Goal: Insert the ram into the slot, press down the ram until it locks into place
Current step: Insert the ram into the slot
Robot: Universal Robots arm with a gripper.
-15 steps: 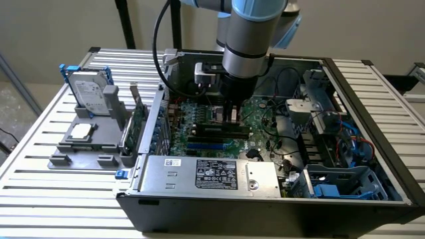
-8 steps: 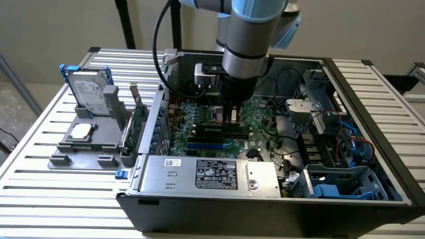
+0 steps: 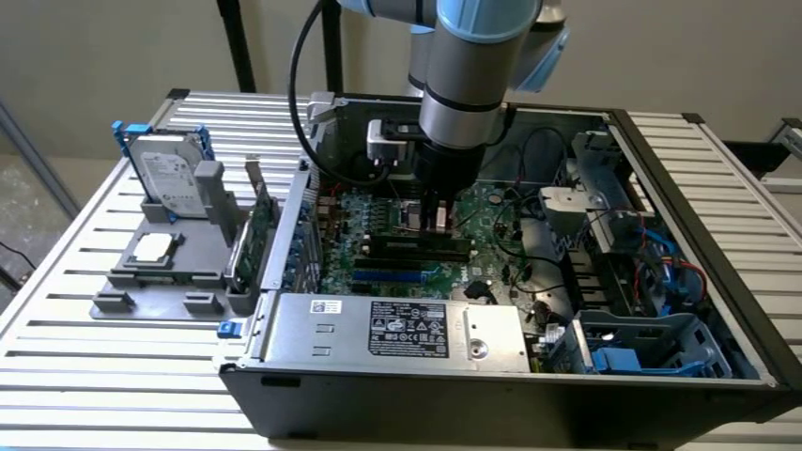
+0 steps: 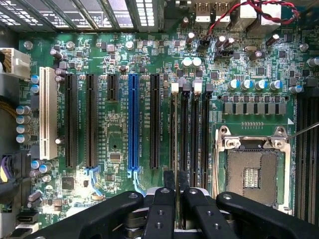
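My gripper point(image 3: 438, 224) reaches down from the arm into the open computer case, just above the motherboard. In the wrist view its two black fingers point(image 4: 163, 209) stand close together, and the ram point(image 4: 178, 164) runs between them, seen edge-on as a thin dark line. The ram lies along a bank of parallel black memory slots point(image 4: 185, 134) with white and black end clips, at the slot nearest the expansion sockets. In the exterior view the slots point(image 3: 401, 250) appear as long dark bars right under the fingertips. Whether the ram is seated is hidden.
A bare CPU socket point(image 4: 251, 172) lies beside the slots, with a blue connector strip point(image 3: 391, 275) nearby. An upright green expansion card point(image 3: 266, 240) stands at the case wall. The power supply point(image 3: 389, 329), loose cables point(image 3: 532, 272) and a drive cage point(image 3: 640, 343) crowd the case. A hard drive point(image 3: 169, 174) stands outside.
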